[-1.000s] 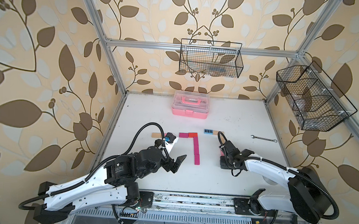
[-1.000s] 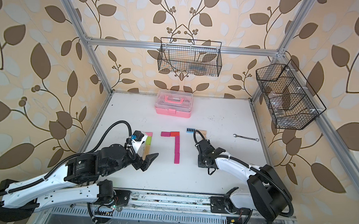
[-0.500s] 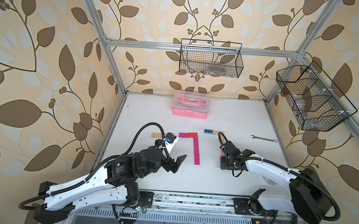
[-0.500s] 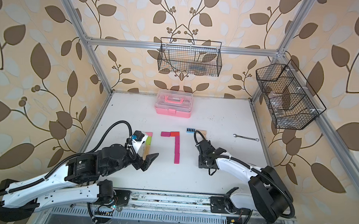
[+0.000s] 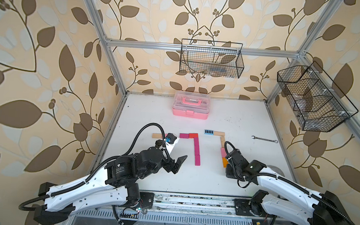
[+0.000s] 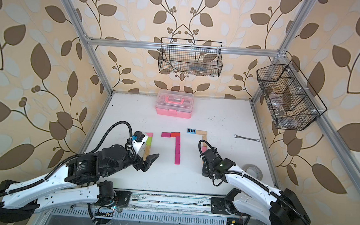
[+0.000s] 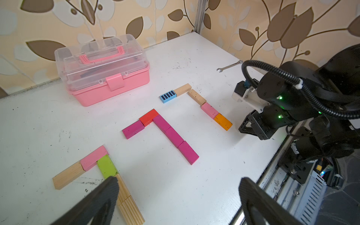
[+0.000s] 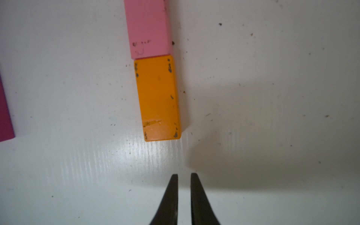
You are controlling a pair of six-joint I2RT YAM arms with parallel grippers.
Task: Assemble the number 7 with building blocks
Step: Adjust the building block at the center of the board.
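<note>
Looking at three sevens lying flat on the table (image 5: 238, 121): middle seven (image 5: 196, 147) in magenta and red, left seven (image 7: 93, 160) at its 9 o'clock, right seven (image 7: 196, 96) at its 3 o'clock. The right seven is reading complete. Blue-striped block (image 7: 168, 96) plus wood are making the bar, then wood, light pink block (image 8: 148, 29) and orange block (image 8: 157, 97) are running down the stem toward 6 o'clock.

Right gripper (image 8: 184, 174) is sitting low over bare table just off the orange block's 6 o'clock end, jaws pinched almost together, gripping nothing. Left gripper (image 7: 178, 182) is hanging above the left seven's stem, jaws spread wide, carrying nothing.

Risks I'm seeing:
- Blocks are only resting loose on a slick top. Any drift of the right gripper toward 12 o'clock is going to shove the orange block and buckle the stem.
- Orange block is sitting slightly skewed against the light pink one. Nudging it with pinched tips is likely making that worse.
- Right arm's cable loop is arching over the stem in both top views. Pulling away low could be dragging it across the blocks.
- One left finger (image 7: 101, 196) is hovering right over the wooden stem blocks. Dropping there would be knocking them.
</note>
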